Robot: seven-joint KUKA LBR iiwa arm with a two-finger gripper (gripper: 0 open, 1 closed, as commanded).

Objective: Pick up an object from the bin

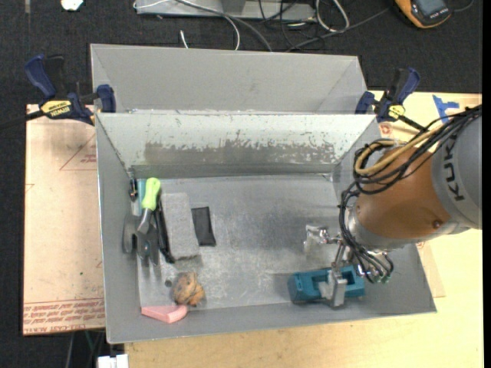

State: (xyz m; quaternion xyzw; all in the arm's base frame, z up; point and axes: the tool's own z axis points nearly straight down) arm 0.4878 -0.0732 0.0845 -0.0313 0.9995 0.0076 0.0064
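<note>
Teal blocky thing sits right under our jaws, probably our pick since nothing crowds it; can't tell whether they're wide or clamped.

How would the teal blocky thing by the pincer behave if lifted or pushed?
The teal thing looks like hard moulded plastic, so probably stiff and light. Its flat, boxy sides suggest sliding rather than rolling. Lying low on the bin floor, it seems unlikely to tip.
</note>
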